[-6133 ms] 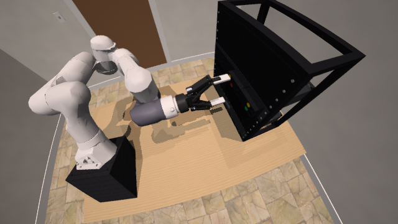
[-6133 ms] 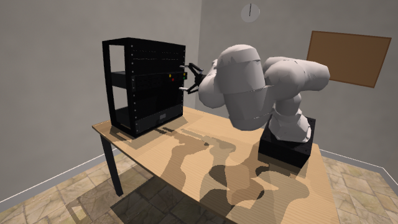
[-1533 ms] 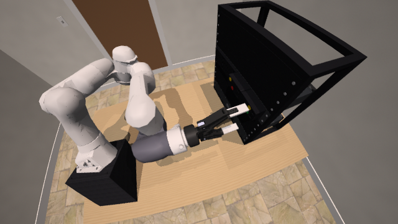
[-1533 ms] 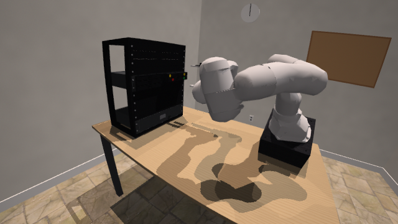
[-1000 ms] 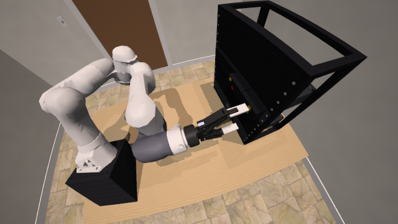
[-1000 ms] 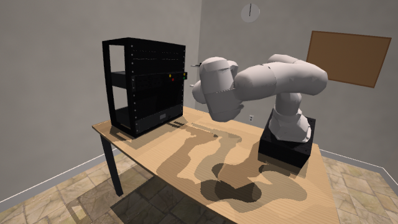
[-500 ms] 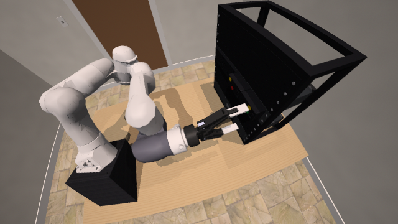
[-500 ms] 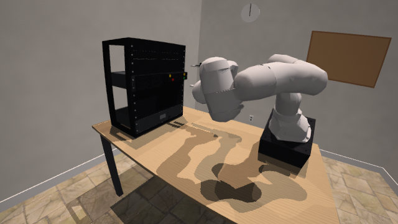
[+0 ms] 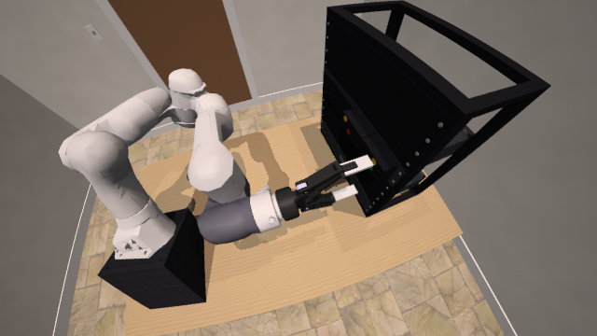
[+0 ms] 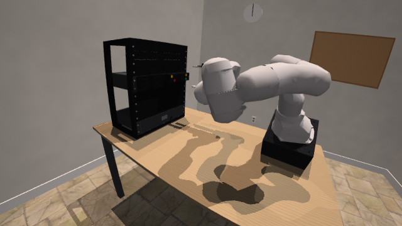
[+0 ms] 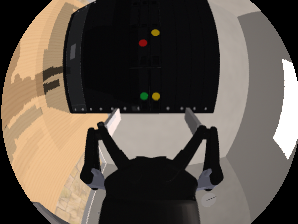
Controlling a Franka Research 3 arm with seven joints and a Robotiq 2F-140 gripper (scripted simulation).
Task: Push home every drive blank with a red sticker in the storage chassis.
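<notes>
The black rack stands on the wooden table, its front facing my arm. Four stickers show on the chassis front. A red sticker sits just under a yellow one. A second yellow sticker and a green one sit farther along, on blanks that stand out. In the wrist view the red sticker lies above the green and yellow pair. My gripper is open and empty, its fingertips close in front of the green and yellow pair, apart from the red one. It also shows in the wrist view.
The rack stands near the table's corner and edge. My arm's black base block sits at the opposite end of the table. In the exterior view the arm's bulk hides the gripper.
</notes>
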